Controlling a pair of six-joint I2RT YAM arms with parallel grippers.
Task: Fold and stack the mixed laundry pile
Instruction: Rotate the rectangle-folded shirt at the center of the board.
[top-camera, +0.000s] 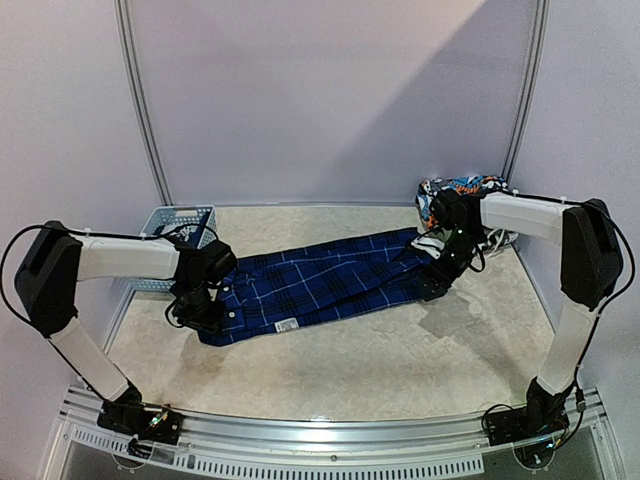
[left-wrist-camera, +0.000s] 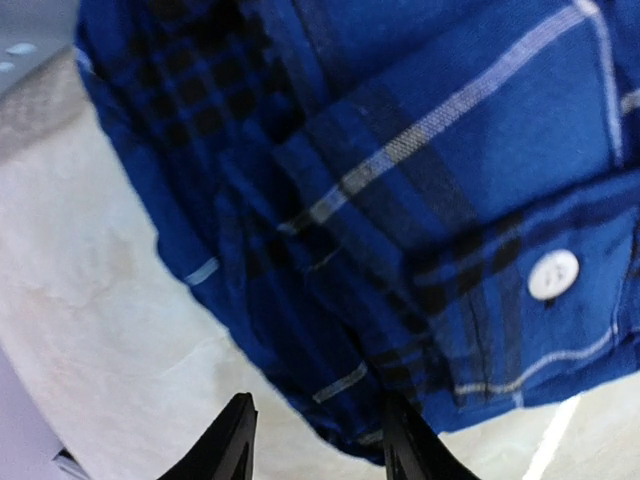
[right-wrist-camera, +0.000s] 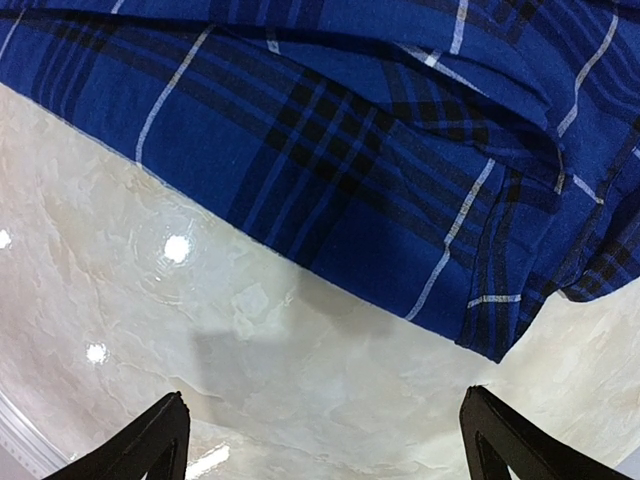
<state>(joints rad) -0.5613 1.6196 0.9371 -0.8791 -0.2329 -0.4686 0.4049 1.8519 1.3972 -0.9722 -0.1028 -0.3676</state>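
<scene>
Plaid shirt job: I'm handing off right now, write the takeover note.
Left claw: half-open and closing, over the left end of the blue-and-black plaid button shirt, gripping nothing.
Right claw: wide open, empty, over the pale marbled table by the shirt's right end.
Shirt lies stretched across the table; colourful printed garment bunched back right; light-blue slotted plastic basket back left.
Done: shirt laid out. Left: fold it, fold the rest, stack.

Blue-and-black plaid shirt (top-camera: 320, 285) with thin white lines, light-blue basket (top-camera: 165, 222), multicoloured printed garment (top-camera: 465, 187), cream marbled table (top-camera: 400, 360)
</scene>
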